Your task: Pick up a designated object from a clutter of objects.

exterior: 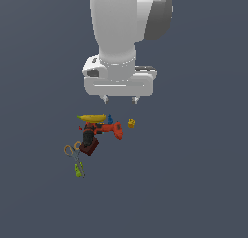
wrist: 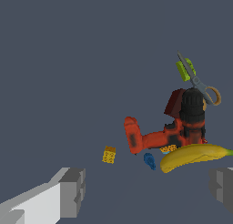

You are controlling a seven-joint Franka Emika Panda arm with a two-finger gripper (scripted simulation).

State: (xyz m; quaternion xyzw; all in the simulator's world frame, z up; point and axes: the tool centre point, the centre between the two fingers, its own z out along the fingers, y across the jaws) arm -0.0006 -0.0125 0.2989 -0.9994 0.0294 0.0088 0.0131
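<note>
Right now the claw (exterior: 120, 99) is hanging above the clutter w/ its jaws spread wide and nothing between them; in the wrist view both fingertips (wrist: 73, 191) are showing at the frame's edges, well apart. The arm is hovering, not yet descending, so the step in hand looks like the approach.

Which item is the designated one isn't shown, so I can't tell. The pile is sitting on the dark table (exterior: 193, 184), just below the claw in the exterior view. The yellow banana (exterior: 92, 118) is lying nearest the claw, w/ the small blue piece (exterior: 110, 119) just beside it and the yellow block (exterior: 131, 123) a little apart toward the exterior view's right. The orange-red power drill (exterior: 104, 129) is lying right behind the banana, touching or nearly so, its dark end against the dark red box (exterior: 90, 146). The orange-handled scissors (exterior: 73, 152) and green piece (exterior: 77, 171) are lying furthest out.

To do it well, imo: center the claw over the target before dropping, and align the jaws across its narrow axis, e.g. across the banana's width, not its length. The yellow block is standing free and looks the easiest; the banana, drill and box are packed close, so a finger coming down between them is likely nudging a neighbour. Keep the jaws wide until they're straddling the item, then close.
</note>
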